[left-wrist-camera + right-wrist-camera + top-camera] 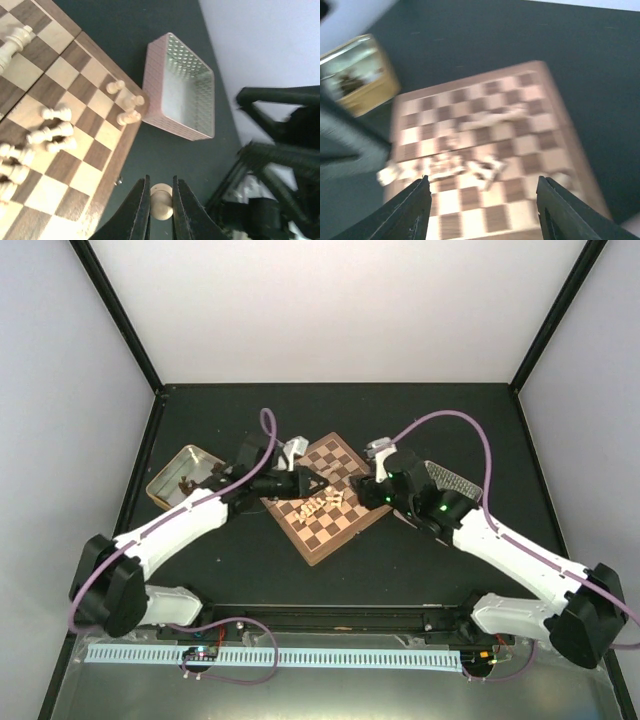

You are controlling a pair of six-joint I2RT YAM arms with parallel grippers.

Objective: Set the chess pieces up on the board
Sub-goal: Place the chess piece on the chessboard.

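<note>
Left hand (161,189) pinching one small cream wooden chess piece (161,204), length seemingly along the fingers, over dark bench (150,160). Square brown-and-tan wooden chessboard (102,167) just beside that hand, on its left in its wrist view; loose cream pieces (50,135) jumbled there. Right hand (482,185) spread, empty, above the board.

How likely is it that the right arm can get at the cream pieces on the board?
Probably yes: its end effector hangs open over the board, pointed at the cream pieces, with nothing in between.
</note>
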